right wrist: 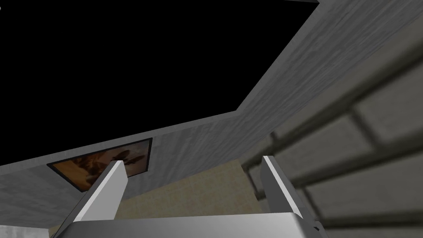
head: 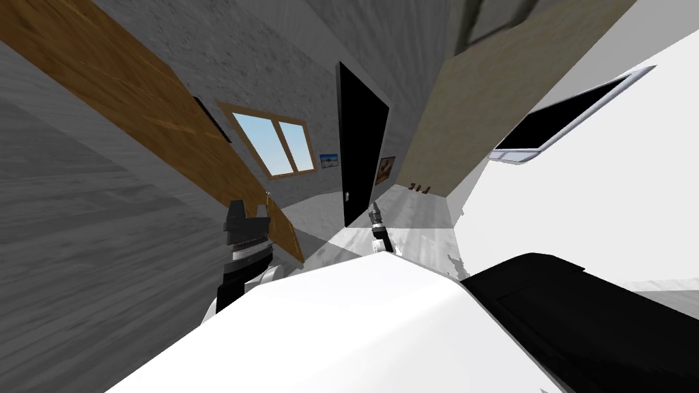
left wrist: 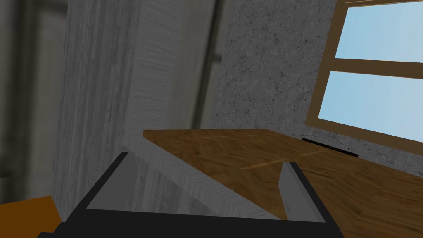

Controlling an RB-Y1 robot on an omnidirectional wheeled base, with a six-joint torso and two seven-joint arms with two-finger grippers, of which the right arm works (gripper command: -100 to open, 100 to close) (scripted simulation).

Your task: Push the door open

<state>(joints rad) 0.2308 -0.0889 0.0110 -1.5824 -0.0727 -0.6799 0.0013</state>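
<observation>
The door [head: 143,109] is a brown wood panel slanting along the grey wall on my left, and its free edge ends near my left gripper [head: 263,209]. In the left wrist view the same door [left wrist: 314,173] lies just beyond the open left gripper [left wrist: 206,186]. Its grey-lit edge runs between the fingers, and the far finger [left wrist: 292,188] stands against the wood face; I cannot tell whether it touches. My right gripper [head: 374,210] is held out ahead of my chest. The right gripper [right wrist: 194,182] stands open with nothing between its fingers.
A tall black area [head: 362,150] stands in the far wall straight ahead, with a framed picture [head: 386,169] beside it. A window [head: 276,143] lies beyond the door. A beige wall [head: 478,109] and a white surface [head: 601,198] close in on the right.
</observation>
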